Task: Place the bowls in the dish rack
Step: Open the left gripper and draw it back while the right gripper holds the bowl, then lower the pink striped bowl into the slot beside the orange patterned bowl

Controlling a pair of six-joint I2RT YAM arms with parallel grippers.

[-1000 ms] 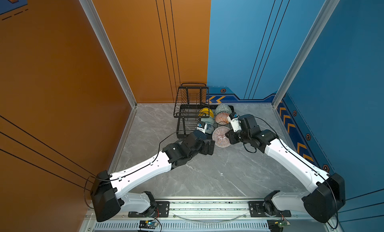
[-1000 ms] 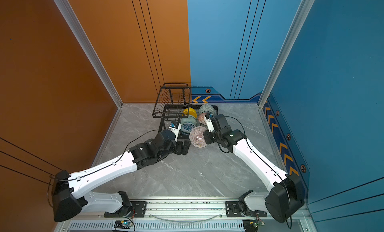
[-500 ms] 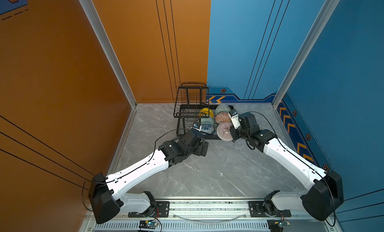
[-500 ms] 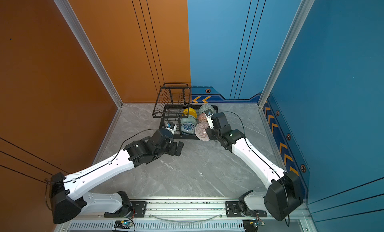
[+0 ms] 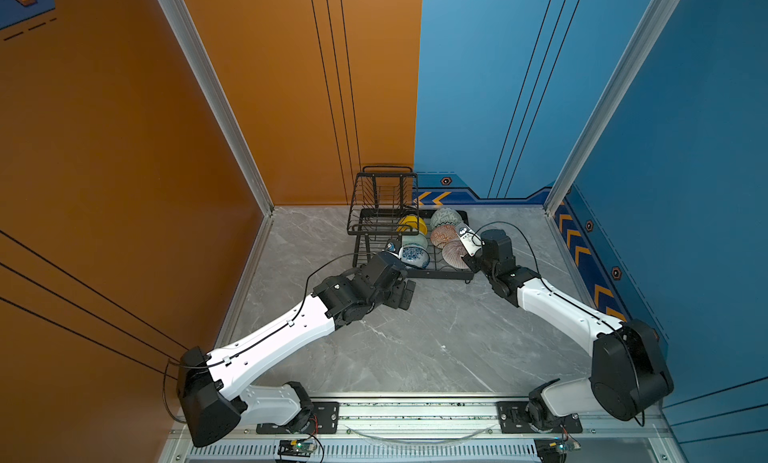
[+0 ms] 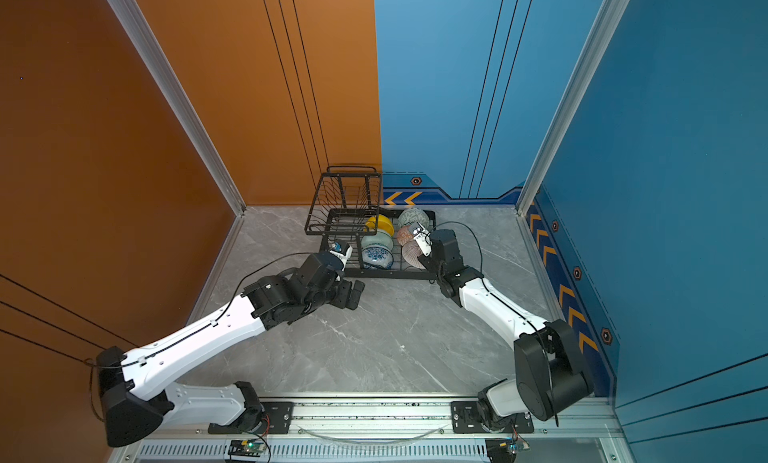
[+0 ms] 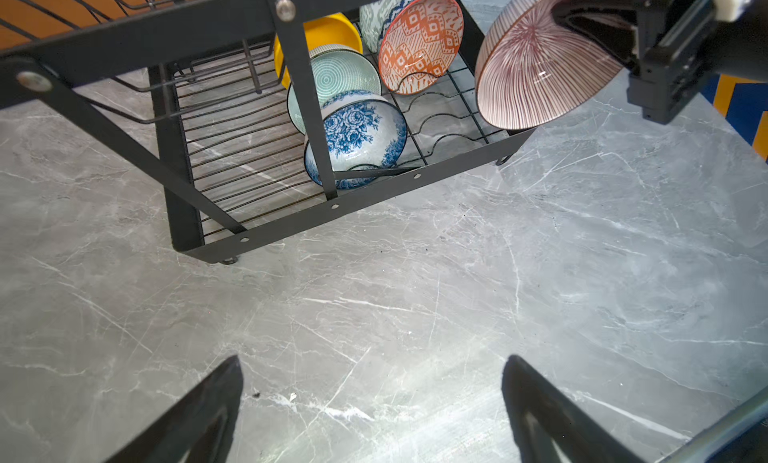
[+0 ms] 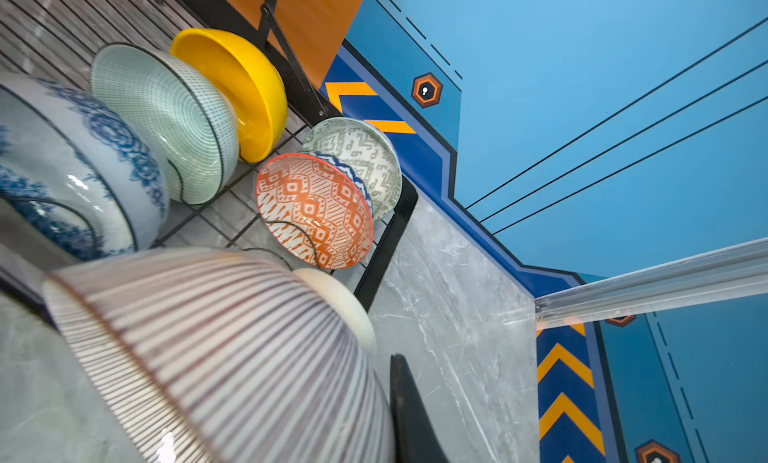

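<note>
The striped bowl (image 7: 536,66) is gripped at its rim by the right hand (image 7: 582,24), which is closed on the bowl's wall. The bowl is held tilted on edge over the corner of the dish rack (image 7: 374,195) nearest the right arm, above the curved dividers of the lower tray. Whether it touches the wires cannot be told. Just behind it in the same row, the orange bowl (image 5: 444,234) and then the grey-green bowl (image 5: 445,218) are stood on edge. A second row is formed alongside by the yellow bowl (image 5: 411,223) at the back, the mint bowl (image 5: 415,241) in the middle and the blue-and-white bowl (image 5: 413,256) at the front, beside the raised basket (image 5: 382,203). The left hand (image 7: 372,365) is spread wide open and empty, and it is held over bare grey counter (image 7: 415,294) just in front of the rack, apart from every bowl.
</note>
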